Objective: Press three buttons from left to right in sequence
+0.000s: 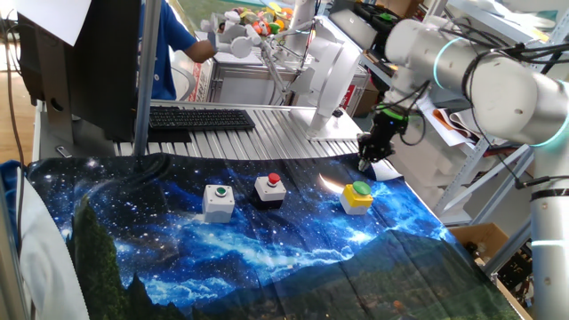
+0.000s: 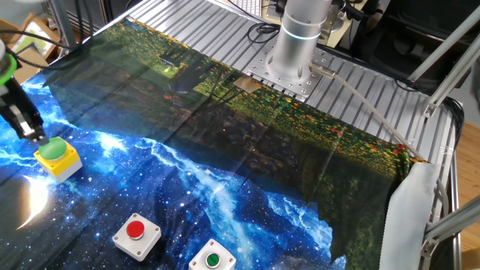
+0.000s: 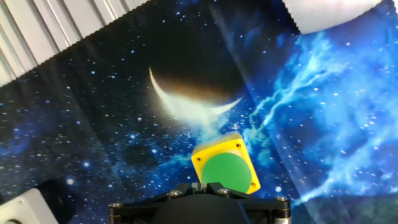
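Three button boxes stand in a row on the starry blue cloth (image 1: pixel 267 258). The grey-white box with green cap (image 1: pixel 218 201) is on the left, the black-and-white box with red cap (image 1: pixel 270 188) in the middle, and the yellow box with green cap (image 1: pixel 357 196) on the right. My gripper (image 1: pixel 366 162) hangs just above and behind the yellow box. In the other fixed view its narrow tip (image 2: pixel 34 135) is at the far edge of the green cap (image 2: pixel 52 148). The hand view shows the yellow box (image 3: pixel 225 167) right under the gripper (image 3: pixel 202 185), whose fingertips meet.
A black keyboard (image 1: pixel 200 118) lies on the slatted metal table behind the cloth. A person in blue (image 1: pixel 169 44) stands at the back. The robot base (image 2: pixel 292 45) is bolted near the cloth's edge. A white box corner (image 3: pixel 18 208) shows at lower left.
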Motion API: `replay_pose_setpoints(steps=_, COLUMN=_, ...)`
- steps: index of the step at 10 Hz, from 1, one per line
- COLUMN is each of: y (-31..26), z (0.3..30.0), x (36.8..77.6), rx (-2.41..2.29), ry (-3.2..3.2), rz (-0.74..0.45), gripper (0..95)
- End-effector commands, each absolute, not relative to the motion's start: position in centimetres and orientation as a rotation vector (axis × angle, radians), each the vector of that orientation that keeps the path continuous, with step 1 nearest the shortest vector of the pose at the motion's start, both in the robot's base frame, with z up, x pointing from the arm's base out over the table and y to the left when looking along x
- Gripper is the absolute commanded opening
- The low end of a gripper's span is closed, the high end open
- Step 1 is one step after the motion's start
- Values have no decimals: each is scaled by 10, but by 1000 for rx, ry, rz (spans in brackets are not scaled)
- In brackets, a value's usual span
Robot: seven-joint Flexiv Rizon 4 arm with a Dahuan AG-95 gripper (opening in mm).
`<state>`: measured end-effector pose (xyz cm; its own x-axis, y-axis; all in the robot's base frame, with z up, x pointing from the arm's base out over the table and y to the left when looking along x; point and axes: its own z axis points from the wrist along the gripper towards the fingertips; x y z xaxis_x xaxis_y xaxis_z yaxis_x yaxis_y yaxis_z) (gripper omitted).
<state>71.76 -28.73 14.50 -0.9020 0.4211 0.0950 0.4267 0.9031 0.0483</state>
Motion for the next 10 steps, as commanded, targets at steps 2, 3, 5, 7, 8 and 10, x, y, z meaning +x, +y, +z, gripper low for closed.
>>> replay_pose_setpoints(steps=2, y=-260, z=137, x=709, rx=-750, ry=-3032, rz=-52, gripper=0)
replay_pose_setpoints(steps=3, y=-254, z=135, x=708, rx=-754, ry=-3033, rz=-45, gripper=0)
replay_pose_setpoints(steps=5, y=-249, z=138, x=709, rx=-744, ry=-3026, rz=-70, gripper=0)
replay_pose_setpoints(steps=7, y=-247, z=140, x=710, rx=-732, ry=-3029, rz=-64, gripper=0)
replay_pose_setpoints(steps=8, y=-245, z=140, x=709, rx=-723, ry=-3035, rz=-59, gripper=0)
replay_pose_setpoints(steps=10, y=-238, z=137, x=706, rx=-731, ry=-3032, rz=-62, gripper=0)
